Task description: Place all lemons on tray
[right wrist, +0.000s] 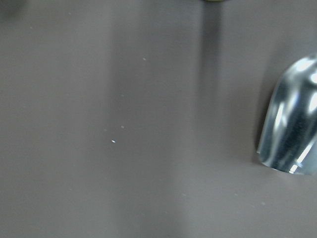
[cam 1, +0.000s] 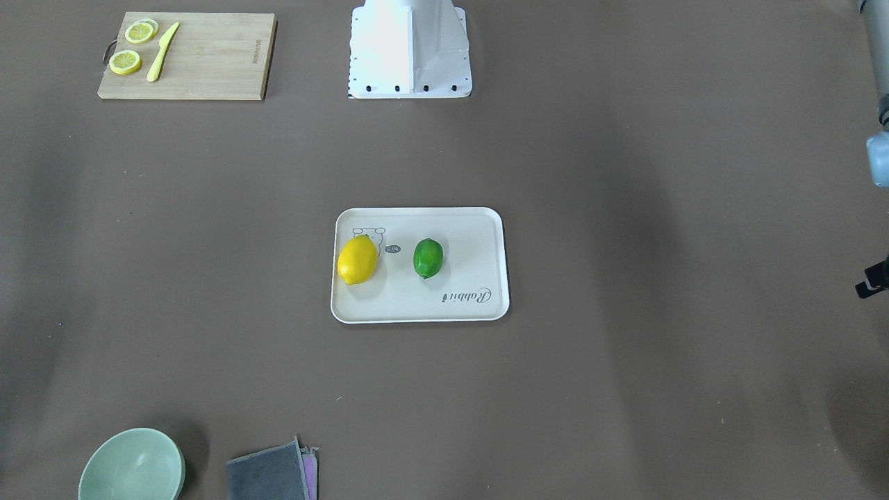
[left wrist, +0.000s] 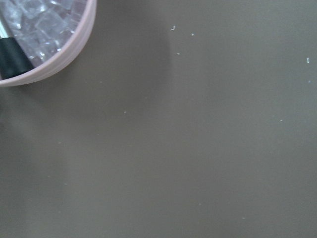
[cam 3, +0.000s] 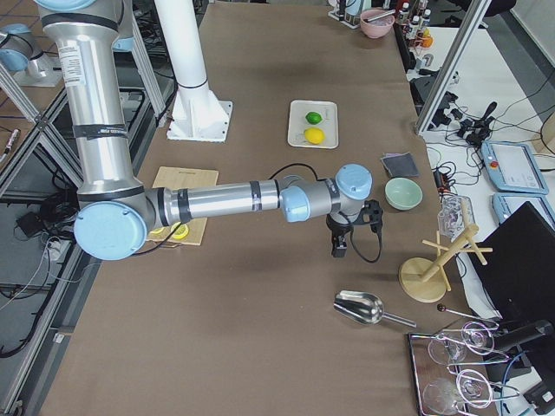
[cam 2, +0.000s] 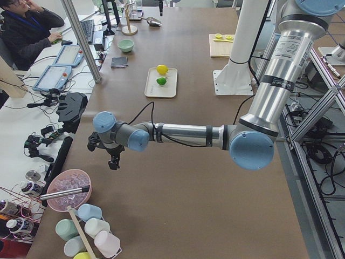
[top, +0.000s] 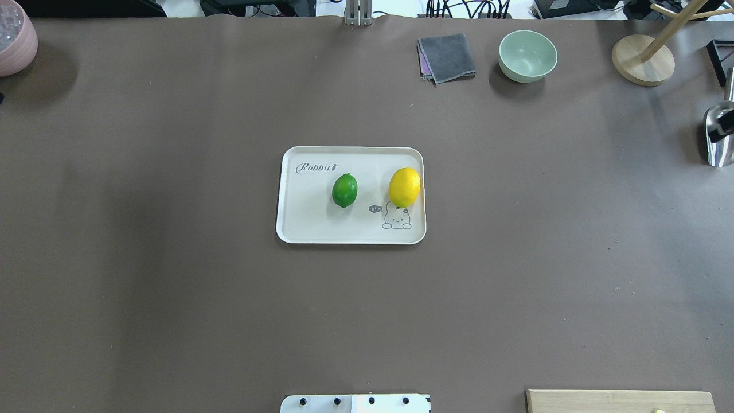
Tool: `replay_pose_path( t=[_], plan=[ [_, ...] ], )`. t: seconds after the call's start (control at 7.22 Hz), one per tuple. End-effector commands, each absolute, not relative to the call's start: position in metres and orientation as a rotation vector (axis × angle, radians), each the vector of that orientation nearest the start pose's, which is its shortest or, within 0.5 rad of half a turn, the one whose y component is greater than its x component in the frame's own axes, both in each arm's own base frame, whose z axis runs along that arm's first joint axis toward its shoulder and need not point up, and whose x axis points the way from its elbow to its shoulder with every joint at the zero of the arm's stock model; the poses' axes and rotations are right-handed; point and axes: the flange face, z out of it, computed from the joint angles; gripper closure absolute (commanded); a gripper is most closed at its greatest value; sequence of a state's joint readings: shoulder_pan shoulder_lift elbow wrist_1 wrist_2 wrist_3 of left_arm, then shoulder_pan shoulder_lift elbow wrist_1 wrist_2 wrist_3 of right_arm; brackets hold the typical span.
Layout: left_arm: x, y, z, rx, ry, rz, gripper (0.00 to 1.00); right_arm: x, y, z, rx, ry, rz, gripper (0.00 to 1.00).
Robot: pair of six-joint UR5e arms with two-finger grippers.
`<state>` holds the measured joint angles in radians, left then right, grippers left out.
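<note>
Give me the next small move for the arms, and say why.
Probably none: let both arms come to rest. The yellow lemon and the green lemon both lie on the tray, apart, and no other whole lemon shows. The left gripper and right gripper hang near the ends of the table, away from the tray.

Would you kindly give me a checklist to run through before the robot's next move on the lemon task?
1. Yellow lemon lies on the tray: ok.
2. Green lemon lies on the tray, apart from the yellow one: ok.
3. No whole lemon off the tray in any view: ok. The cutting board holds only lemon slices and a knife.
4. Left tool is far from the tray, near the pink bowl: ok.
5. Right tool is far from the tray, near the metal scoop: ok.
6. Whether the tools are open or shut: cannot tell.
</note>
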<state>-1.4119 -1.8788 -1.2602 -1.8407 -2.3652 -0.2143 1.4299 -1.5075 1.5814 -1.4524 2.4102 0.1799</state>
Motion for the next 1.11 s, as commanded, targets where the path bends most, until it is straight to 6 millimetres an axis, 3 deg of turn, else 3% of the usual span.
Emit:
replay_pose_path(
  t=[0.0, 0.28, 0.42, 0.83, 0.97],
  plan=[
    [-0.021, -0.627, 0.621, 0.079, 0.857, 0.010, 0.02, 0.055, -0.476, 0.661, 0.052, -0.849, -0.004, 0.00],
    [-0.079, -0.572, 0.673, 0.027, 0.857, -0.097, 0.02, 0.066, -0.469, 0.666, 0.047, -0.825, 0.031, 0.00],
    [-0.088, -0.569, 0.675, 0.030, 0.856, -0.113, 0.02, 0.067, -0.472, 0.661, 0.056, -0.811, 0.033, 0.00],
    [-0.087, -0.563, 0.684, 0.019, 0.846, -0.122, 0.02, 0.067, -0.473, 0.658, 0.038, -0.787, 0.092, 0.00],
    [-0.088, -0.563, 0.677, 0.034, 0.847, -0.120, 0.02, 0.064, -0.473, 0.658, 0.038, -0.789, 0.087, 0.00]
  ],
)
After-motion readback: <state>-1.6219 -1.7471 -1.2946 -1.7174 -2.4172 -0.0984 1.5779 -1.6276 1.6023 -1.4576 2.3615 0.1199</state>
